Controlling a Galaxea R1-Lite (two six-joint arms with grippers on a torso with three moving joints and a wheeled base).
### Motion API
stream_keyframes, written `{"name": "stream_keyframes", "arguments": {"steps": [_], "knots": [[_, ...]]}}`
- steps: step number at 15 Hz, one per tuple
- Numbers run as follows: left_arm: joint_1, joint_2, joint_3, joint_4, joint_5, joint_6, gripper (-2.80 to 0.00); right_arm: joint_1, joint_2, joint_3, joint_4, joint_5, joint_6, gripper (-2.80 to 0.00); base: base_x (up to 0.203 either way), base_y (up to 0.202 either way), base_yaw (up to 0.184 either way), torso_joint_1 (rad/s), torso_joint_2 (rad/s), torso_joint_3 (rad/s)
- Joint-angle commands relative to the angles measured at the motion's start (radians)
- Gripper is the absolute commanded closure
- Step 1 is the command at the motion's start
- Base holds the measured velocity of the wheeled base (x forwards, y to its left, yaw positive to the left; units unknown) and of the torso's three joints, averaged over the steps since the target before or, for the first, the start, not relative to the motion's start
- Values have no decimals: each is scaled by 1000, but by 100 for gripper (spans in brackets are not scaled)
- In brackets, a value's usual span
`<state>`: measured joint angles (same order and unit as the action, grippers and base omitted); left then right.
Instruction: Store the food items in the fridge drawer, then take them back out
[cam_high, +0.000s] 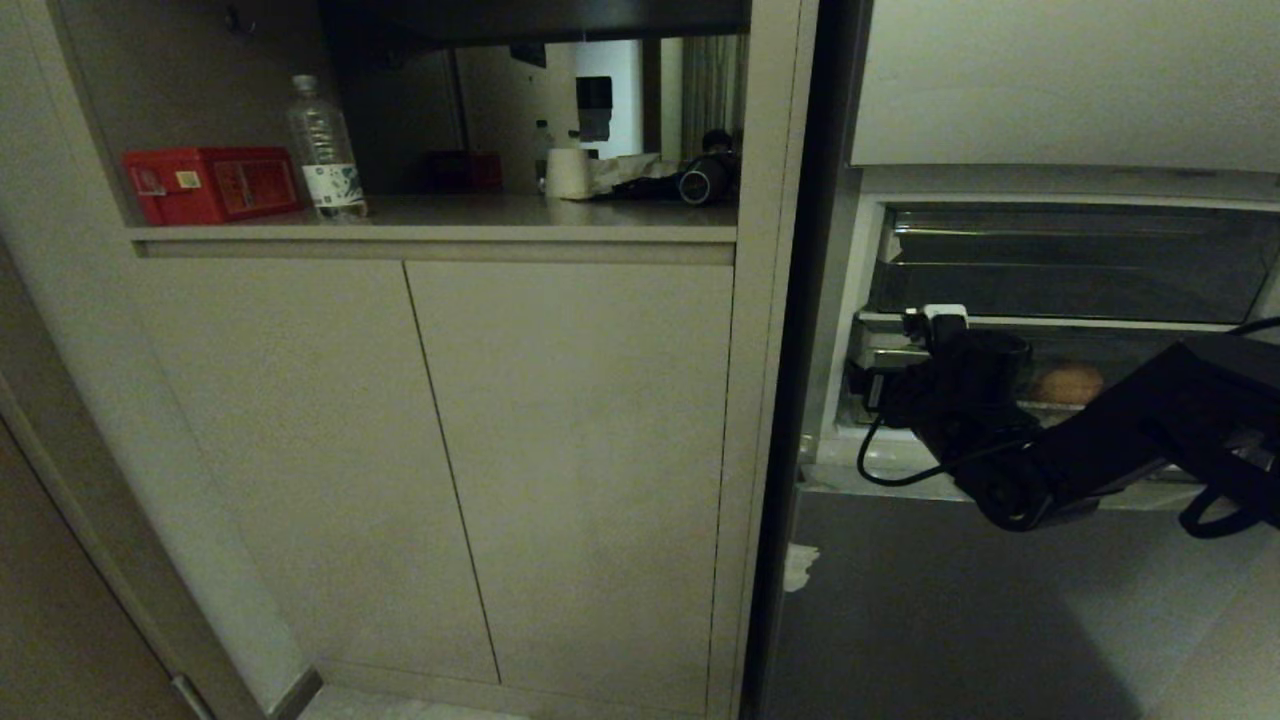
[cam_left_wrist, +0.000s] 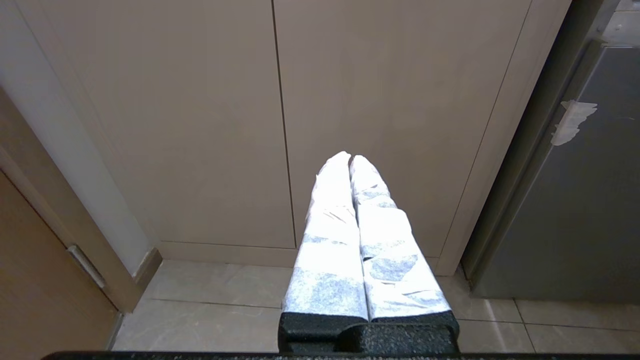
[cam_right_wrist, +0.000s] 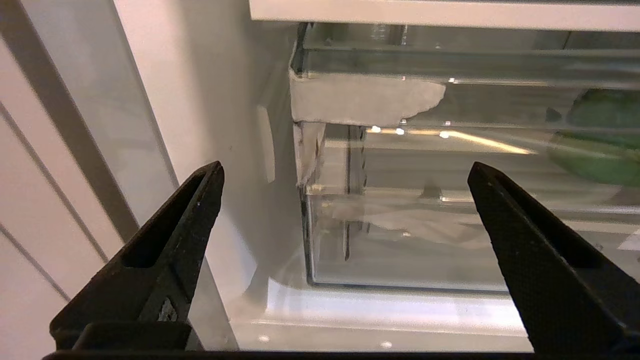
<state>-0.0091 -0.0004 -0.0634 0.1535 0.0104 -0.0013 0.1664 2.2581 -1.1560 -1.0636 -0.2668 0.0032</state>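
One right gripper (cam_right_wrist: 345, 172), its two fingers spread wide and empty, faces the near left corner of the one fridge drawer (cam_right_wrist: 400, 240), closed inside the open fridge on the right. Two food items show through the clear plastic: a round orange-brown one (cam_high: 1068, 384) and a green one (cam_right_wrist: 597, 135). One left gripper (cam_left_wrist: 350, 159), pressed together, hangs before the two cabinet doors (cam_left_wrist: 280, 125).
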Motion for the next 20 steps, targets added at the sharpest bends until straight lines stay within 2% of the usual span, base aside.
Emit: {"name": "stream_keyframes", "arguments": {"steps": [1, 10, 19, 20], "knots": [[0, 0, 1, 1, 0, 0, 0, -1, 21, -22, -6, -15, -3, -280, 0, 0, 0, 0, 0, 0], [0, 0, -1, 1, 0, 0, 0, -5, 55, -96, 21, -20, -3, -280, 0, 0, 0, 0, 0, 0], [0, 0, 0, 1, 0, 0, 0, -7, 60, -110, 21, -22, -3, -280, 0, 0, 0, 0, 0, 0], [0, 0, 0, 1, 0, 0, 0, -7, 60, -111, 21, -22, -3, 0, 0, 0, 0, 0, 0, 0]]}}
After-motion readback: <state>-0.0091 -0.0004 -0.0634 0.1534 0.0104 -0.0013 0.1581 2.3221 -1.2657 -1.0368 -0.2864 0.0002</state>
